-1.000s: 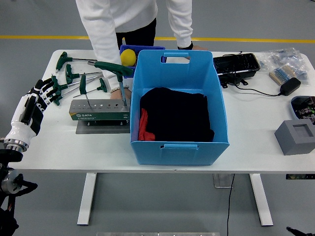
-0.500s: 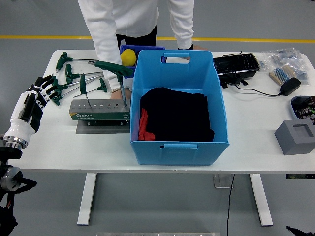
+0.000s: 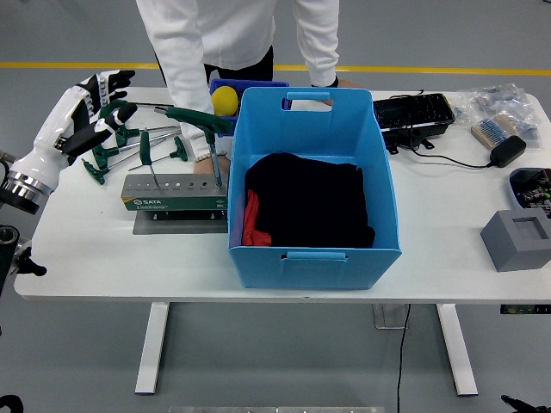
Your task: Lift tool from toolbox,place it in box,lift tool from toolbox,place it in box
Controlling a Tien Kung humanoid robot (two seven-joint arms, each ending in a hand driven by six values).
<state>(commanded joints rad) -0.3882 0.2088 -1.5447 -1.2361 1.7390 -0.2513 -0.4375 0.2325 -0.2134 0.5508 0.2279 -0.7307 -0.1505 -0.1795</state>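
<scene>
At the upper left of the frame the left robot hand point(image 3: 96, 107) is held above the counter point(image 3: 103, 249), fingers spread and grasping nothing. Green-handled tools point(image 3: 142, 142) stand in the toolbox point(image 3: 172, 191) left of the blue box point(image 3: 314, 185).

Lab floor, grey concrete, yellow line point(image 3: 430, 70), white table point(image 3: 112, 249)

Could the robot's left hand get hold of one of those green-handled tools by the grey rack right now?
Probably yes. The left hand hovers open right above the loose green-handled tools at the table's left end, with nothing between them. The person's hand sits further right, by the rack.
</scene>
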